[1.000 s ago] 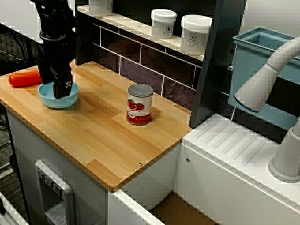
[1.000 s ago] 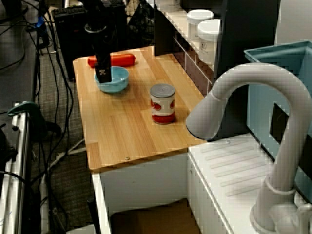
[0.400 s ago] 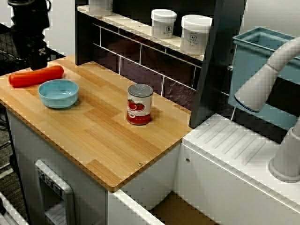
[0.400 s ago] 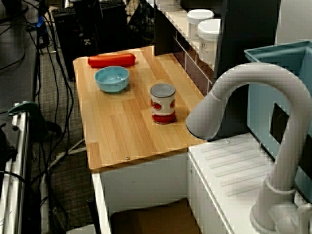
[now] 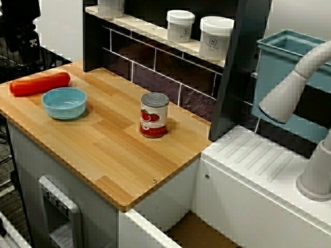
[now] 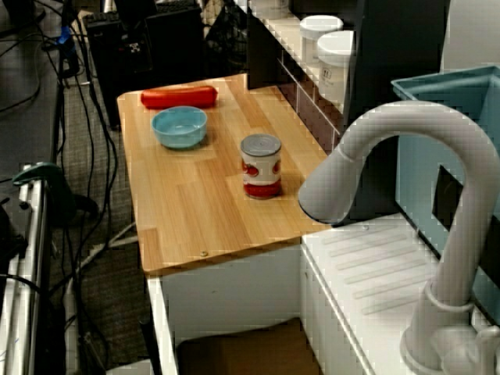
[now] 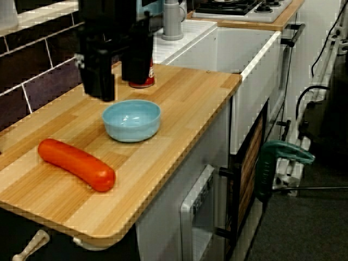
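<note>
In the view from the counter's end, the gripper [image 7: 118, 87] only shows as two chunky black fingers [image 7: 99, 70]. Everything above them is cut off by the top edge. The jaws stand spread with bare air between them, pinching nothing. Behind the finger on the right a tomato can [image 7: 145, 77] peeks out, mostly hidden, just a sliver of red label. In the view from above the gripper sits up at the 11 o'clock corner, half out of frame, and from the sink end it pretty much melts into the dark clutter, so it's hard to make out there. Right under the fingertips, at 6 o'clock in the counter-end view, is a small light-blue bowl [image 7: 132, 119], upright and glossy inside. At 8 o'clock from it lies a smooth orange-red sausage [image 7: 76, 164] with rounded ends, flat on the wooden counter [image 7: 179, 103] near its end. It's close to the bowl but not touching. Its long axis runs about 10 to 4 o'clock there, and nearly 9 to 3 seen from above.
</note>
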Robot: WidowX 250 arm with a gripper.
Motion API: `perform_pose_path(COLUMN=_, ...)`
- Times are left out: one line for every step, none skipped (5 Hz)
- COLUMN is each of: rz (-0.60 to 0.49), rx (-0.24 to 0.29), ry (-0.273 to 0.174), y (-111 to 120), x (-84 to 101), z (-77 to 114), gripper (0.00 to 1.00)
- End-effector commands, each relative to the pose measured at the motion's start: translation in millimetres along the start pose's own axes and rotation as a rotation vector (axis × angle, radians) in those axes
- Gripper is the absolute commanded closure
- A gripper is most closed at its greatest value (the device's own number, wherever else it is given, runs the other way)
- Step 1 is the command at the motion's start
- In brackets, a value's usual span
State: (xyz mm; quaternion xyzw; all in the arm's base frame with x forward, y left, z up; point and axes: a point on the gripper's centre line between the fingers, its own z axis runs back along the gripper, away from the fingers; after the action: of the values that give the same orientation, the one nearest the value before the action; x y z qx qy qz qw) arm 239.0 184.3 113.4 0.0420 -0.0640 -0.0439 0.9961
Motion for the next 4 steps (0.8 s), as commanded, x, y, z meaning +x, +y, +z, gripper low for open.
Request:
perform_pose_path(rz=0.068, rx=0.071, ry=-0.06, y=43.8, x=-1.0, z=6.7, gripper=0.0)
perform_pose_path(rz=0.091, rx=0.07, ry=-0.048, y=50.8, x=8.9, z=-8.8, gripper=0.0)
perform_pose_path(rz=0.101, rx=0.101, ry=-0.039, y=42.5, x=17.1, z=-32.0, gripper=0.0)
perform_pose_path(rz=0.103, rx=0.122, ry=-0.024, y=33.1, x=26.4, z=-49.7, gripper=0.0)
